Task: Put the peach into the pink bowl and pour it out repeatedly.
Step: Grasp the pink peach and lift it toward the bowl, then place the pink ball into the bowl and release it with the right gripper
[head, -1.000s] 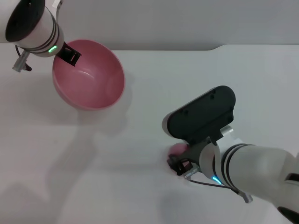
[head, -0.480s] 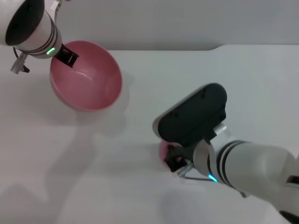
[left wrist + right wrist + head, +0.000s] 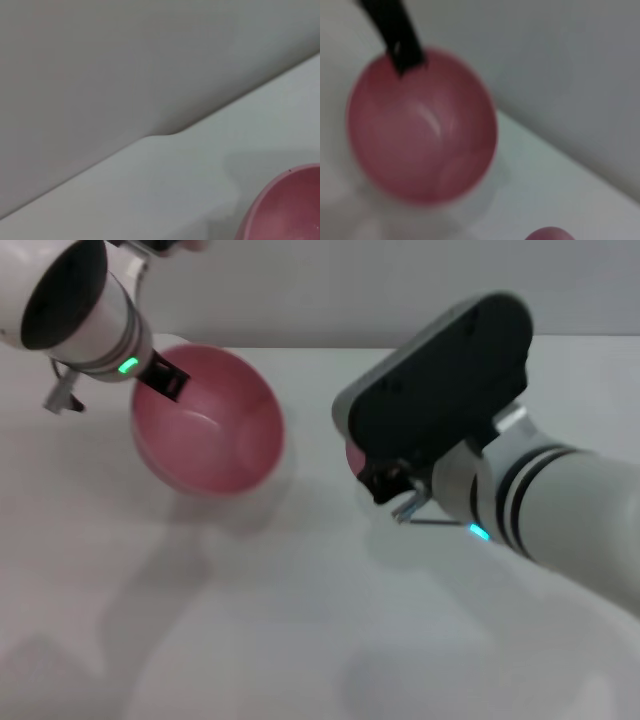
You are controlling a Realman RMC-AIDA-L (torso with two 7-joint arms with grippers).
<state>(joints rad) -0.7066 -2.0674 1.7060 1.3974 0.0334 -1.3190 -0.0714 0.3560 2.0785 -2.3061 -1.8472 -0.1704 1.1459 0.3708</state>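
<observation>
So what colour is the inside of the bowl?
Plain pink, with no pattern. The bowl shows best in the right wrist view, which looks into it.

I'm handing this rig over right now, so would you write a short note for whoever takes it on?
Left gripper: shut on the far rim of the pink bowl, which it holds tilted in the air over the table's far left.
Right gripper: off the table to the right of the bowl, shut on the peach, of which only a pink edge shows under the wrist in the head view.
The right wrist view shows the bowl empty, with the peach at the frame's edge.
Done: peach picked up.
Left: carry it over the bowl, drop it in, then tip the bowl to pour it out, and repeat.
</observation>
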